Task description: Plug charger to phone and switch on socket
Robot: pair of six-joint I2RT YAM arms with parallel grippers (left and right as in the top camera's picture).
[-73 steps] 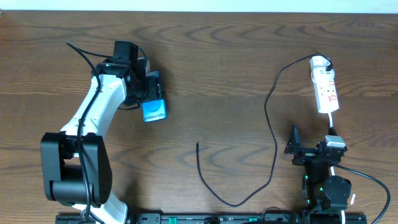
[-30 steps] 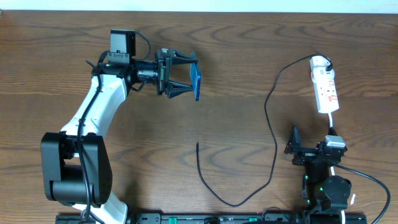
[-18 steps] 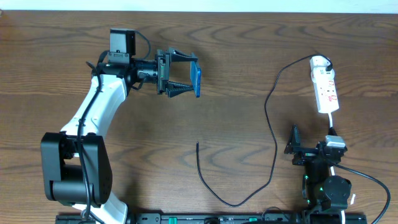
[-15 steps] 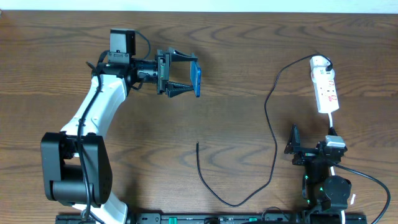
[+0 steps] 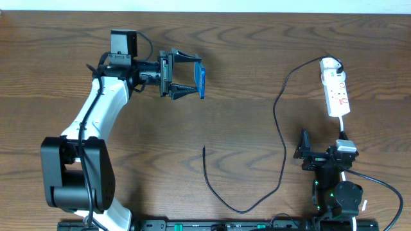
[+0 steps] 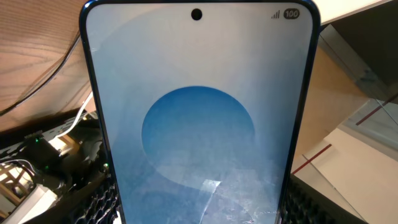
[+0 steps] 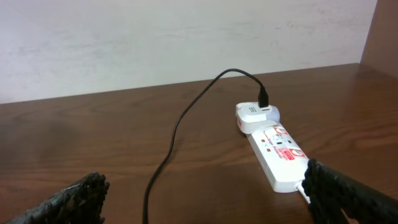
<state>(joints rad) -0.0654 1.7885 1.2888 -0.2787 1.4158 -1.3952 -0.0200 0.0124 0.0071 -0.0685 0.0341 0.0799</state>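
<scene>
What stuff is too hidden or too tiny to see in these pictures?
- Blue-screened black-edged phone: its bottom edge and charging port, cut off by the left wrist picture's lower edge; edge-on overhead.
- Thin black cable: its plug tip's shape, too small overhead.
- White power strip with red markings: whether its switch is on, too small in both views.
</scene>
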